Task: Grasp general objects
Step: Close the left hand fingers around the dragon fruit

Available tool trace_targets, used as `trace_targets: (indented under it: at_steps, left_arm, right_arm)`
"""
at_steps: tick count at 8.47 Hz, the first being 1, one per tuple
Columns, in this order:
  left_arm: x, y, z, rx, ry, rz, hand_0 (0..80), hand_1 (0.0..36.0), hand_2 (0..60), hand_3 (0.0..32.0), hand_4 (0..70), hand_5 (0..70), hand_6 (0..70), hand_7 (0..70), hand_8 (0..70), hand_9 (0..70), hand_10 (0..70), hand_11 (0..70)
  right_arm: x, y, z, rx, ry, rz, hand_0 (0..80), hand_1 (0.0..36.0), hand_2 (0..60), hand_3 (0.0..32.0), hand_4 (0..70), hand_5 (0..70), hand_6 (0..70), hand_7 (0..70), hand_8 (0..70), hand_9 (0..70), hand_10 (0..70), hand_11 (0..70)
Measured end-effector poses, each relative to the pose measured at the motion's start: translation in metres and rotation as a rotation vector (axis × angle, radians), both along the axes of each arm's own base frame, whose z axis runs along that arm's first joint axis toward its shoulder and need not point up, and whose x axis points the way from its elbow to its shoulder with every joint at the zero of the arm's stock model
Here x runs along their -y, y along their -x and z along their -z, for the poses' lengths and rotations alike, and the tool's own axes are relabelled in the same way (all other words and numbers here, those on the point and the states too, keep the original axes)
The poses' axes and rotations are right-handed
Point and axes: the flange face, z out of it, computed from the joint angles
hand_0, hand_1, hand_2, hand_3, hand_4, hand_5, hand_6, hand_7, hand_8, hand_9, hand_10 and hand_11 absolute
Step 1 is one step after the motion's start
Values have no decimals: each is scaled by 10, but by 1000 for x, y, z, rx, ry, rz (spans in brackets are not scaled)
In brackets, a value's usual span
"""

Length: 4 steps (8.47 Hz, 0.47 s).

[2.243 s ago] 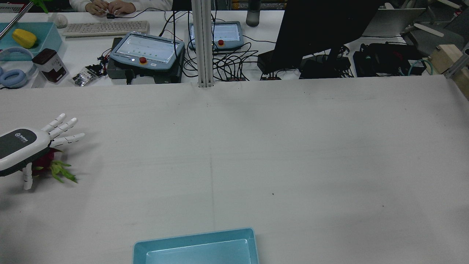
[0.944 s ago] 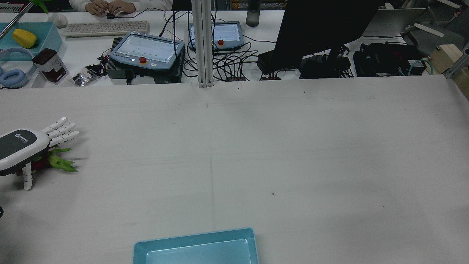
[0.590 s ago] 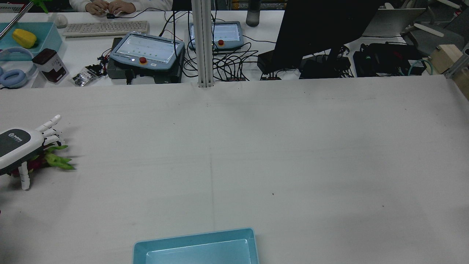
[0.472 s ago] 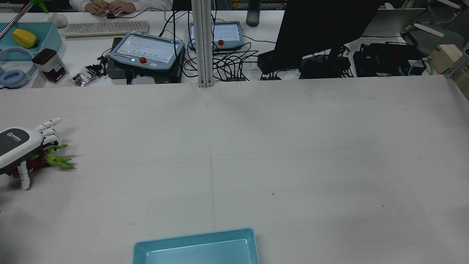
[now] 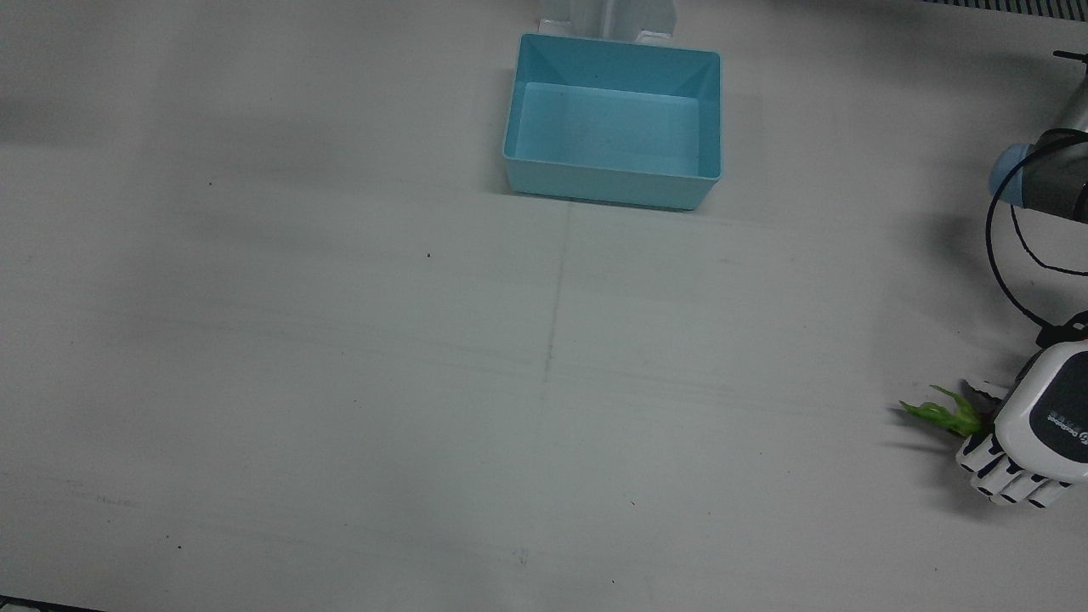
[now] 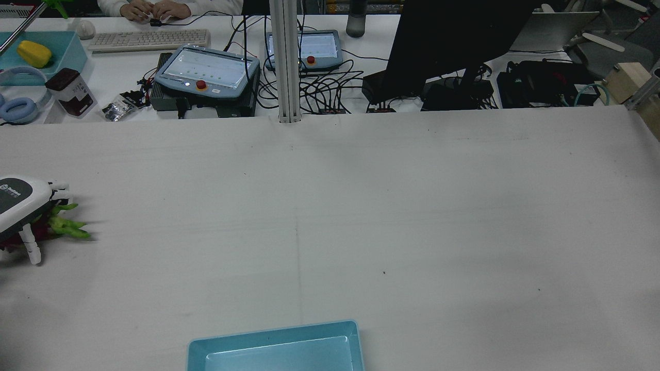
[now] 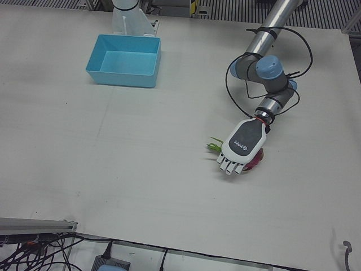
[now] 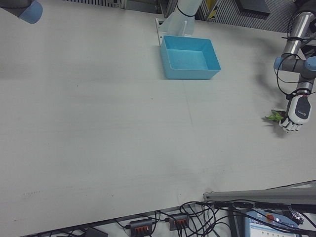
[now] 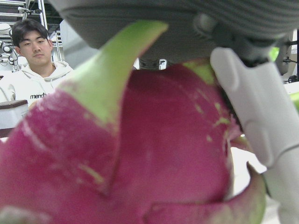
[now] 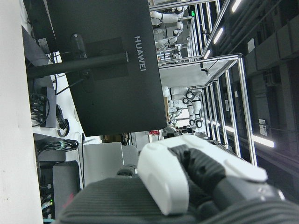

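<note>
Rear view: left hand [image 6: 15, 198] at far left of picture, palm down, fingers [image 6: 58, 189] curled around dragon fruit [image 6: 56, 226]; magenta skin, green leafy scales poking out rightward. Blue bin [image 6: 276, 348] near centre, well apart. Right hand [image 10: 196, 182]: finger state cannot tell.

The left hand [image 7: 241, 148] is white with a dark grey back panel bearing a small logo — its fingers [image 5: 1011, 488] are white with dark seams. Silver arm tubes [image 7: 265, 35] meet light-blue joint caps [image 7: 267, 67], and a black cable [image 5: 1005, 274] loops alongside.
</note>
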Motion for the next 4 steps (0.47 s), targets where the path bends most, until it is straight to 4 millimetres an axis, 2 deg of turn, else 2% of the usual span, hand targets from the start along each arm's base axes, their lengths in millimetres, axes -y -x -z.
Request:
trace_targets:
  at_steps: [1, 2, 3, 4]
  left_arm:
    - [-3, 3, -6, 0, -6, 19, 186, 259, 600, 0, 399, 700, 521, 700, 553, 615, 700, 700]
    - [-6, 7, -11, -3, -13, 32, 206, 265, 600, 0, 461, 700, 598, 700, 594, 654, 700, 700]
    - [-10, 11, -15, -7, -18, 40, 307, 262, 600, 0, 544, 700, 691, 700, 647, 700, 700, 700]
    - [-15, 17, -19, -13, -24, 52, 369, 256, 600, 0, 596, 700, 700, 700, 687, 700, 700, 700]
  right_arm:
    - [0, 0, 0, 0, 0, 0, 0, 0, 0, 0, 0, 0, 0, 0, 0, 0, 0, 0]
    - [0, 0, 0, 0, 0, 0, 0, 0, 0, 0, 0, 0, 0, 0, 0, 0, 0, 0]
    - [0, 0, 0, 0, 0, 0, 0, 0, 0, 0, 0, 0, 0, 0, 0, 0, 0, 0]
    - [0, 0, 0, 0, 0, 0, 0, 0, 0, 0, 0, 0, 0, 0, 0, 0, 0, 0]
